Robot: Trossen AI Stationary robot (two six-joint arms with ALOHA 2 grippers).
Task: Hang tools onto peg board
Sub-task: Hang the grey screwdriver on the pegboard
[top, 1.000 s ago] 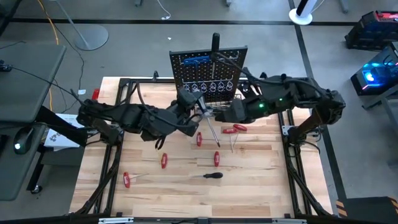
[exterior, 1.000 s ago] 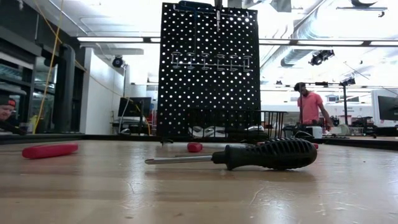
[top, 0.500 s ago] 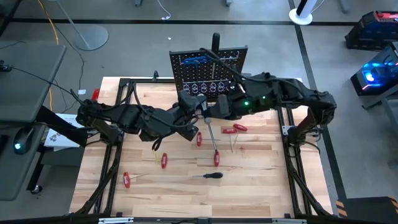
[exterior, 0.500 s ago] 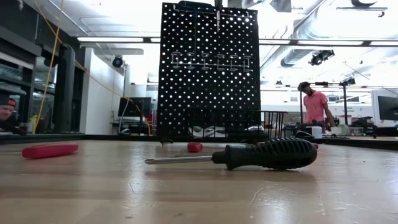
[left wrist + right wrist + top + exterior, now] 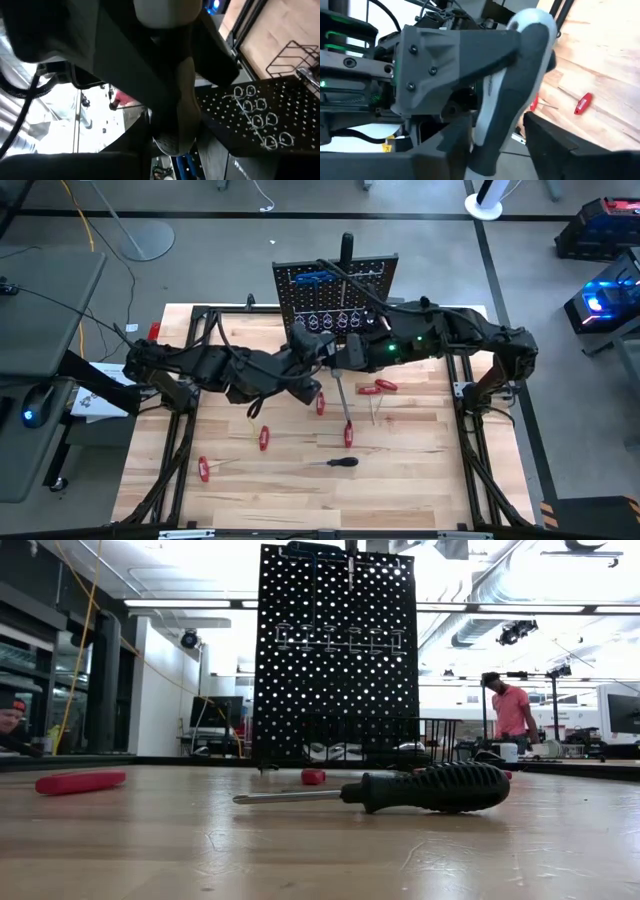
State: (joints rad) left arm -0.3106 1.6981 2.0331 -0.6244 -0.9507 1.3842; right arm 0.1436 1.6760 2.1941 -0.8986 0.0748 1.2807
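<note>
From above, both grippers meet before the peg board (image 5: 335,300), where a blue key (image 5: 312,278) already hangs; whether the left gripper (image 5: 308,350) or right gripper (image 5: 335,355) is spread or pinching, I cannot tell. Red-handled hex keys remain on the table (image 5: 400,480). At table level, a black-handled screwdriver (image 5: 425,788) lies unhung.

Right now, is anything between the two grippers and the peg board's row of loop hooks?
Nothing visible: in the high view the left gripper and right gripper meet just before the peg board, with no object between them and its loop hooks.
</note>
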